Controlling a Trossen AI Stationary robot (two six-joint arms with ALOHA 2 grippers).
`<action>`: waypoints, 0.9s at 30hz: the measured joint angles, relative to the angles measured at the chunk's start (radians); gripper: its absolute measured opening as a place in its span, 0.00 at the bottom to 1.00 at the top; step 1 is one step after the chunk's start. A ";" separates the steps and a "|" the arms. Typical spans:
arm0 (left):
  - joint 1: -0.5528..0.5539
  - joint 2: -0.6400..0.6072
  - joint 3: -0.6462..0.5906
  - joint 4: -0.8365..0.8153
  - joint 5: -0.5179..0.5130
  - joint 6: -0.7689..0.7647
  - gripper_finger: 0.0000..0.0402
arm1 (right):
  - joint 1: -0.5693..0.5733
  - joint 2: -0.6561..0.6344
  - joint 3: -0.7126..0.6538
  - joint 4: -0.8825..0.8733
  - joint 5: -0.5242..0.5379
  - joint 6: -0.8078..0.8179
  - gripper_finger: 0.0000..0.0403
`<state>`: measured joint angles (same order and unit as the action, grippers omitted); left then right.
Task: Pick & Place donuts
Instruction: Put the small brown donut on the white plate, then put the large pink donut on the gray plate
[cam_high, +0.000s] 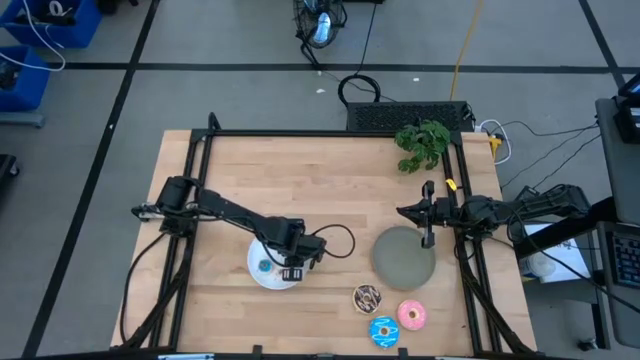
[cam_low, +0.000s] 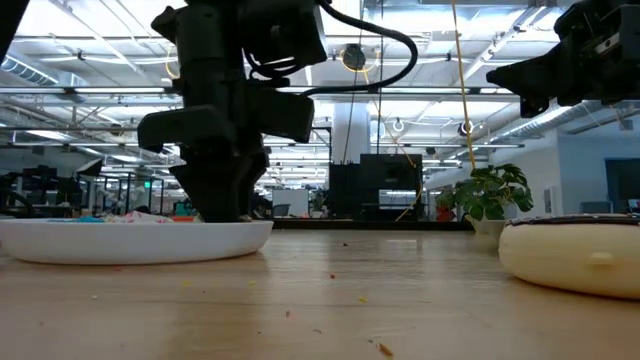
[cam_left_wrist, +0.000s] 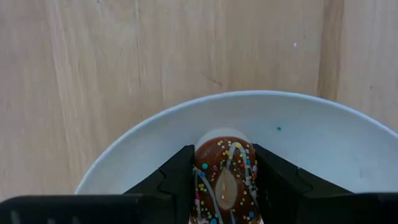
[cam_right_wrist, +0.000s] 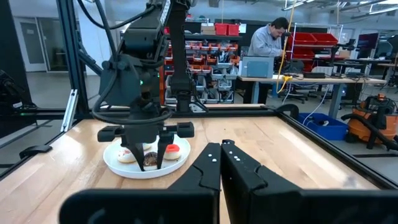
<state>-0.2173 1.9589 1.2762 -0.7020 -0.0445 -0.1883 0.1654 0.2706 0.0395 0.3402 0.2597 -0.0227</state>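
Note:
My left gripper (cam_high: 293, 268) is down over the white plate (cam_high: 258, 280) and shut on a chocolate donut with coloured sprinkles (cam_left_wrist: 224, 180). The right wrist view shows it (cam_right_wrist: 151, 160) over the white plate (cam_right_wrist: 118, 165), with a small red donut (cam_right_wrist: 173, 149) and a white one (cam_right_wrist: 127, 154) resting in the plate. A small blue donut (cam_high: 264, 266) lies there too. A larger chocolate-sprinkled donut (cam_high: 368, 297), a pink one (cam_high: 411, 315) and a blue one (cam_high: 384, 331) lie flat on the table near its near edge. My right gripper (cam_high: 403, 212) waits shut beyond the grey plate (cam_high: 404, 258). My left gripper pinches the chocolate sprinkled donut by its two opposite outer edges (cam_left_wrist: 200, 171) between both fingers (cam_left_wrist: 177, 180). The fingers come from above, pointing down. The donut lies roughly flat, iced face toward the wrist camera. Whether its lower rim touches the plate I cannot tell.
The grey plate's rim (cam_low: 575, 255) lies right of the white plate (cam_low: 130, 240). A green plant (cam_high: 422, 143) stands at the far right corner. Black frame rails (cam_high: 190, 200) run along the table's sides. A person (cam_right_wrist: 268, 43) works at a bench behind the table.

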 joint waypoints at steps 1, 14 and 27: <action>0.000 0.000 0.002 -0.001 -0.003 0.004 0.36 | 0.000 0.000 0.000 0.000 0.000 0.000 0.00; -0.014 0.000 0.003 -0.003 -0.022 0.026 0.53 | 0.000 0.000 0.000 0.010 0.001 -0.005 0.00; -0.037 0.001 0.137 -0.208 -0.034 0.037 0.81 | 0.000 0.000 0.000 0.025 0.000 -0.045 0.00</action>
<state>-0.2545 1.9601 1.4133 -0.9096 -0.0788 -0.1516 0.1651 0.2707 0.0395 0.3655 0.2601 -0.0677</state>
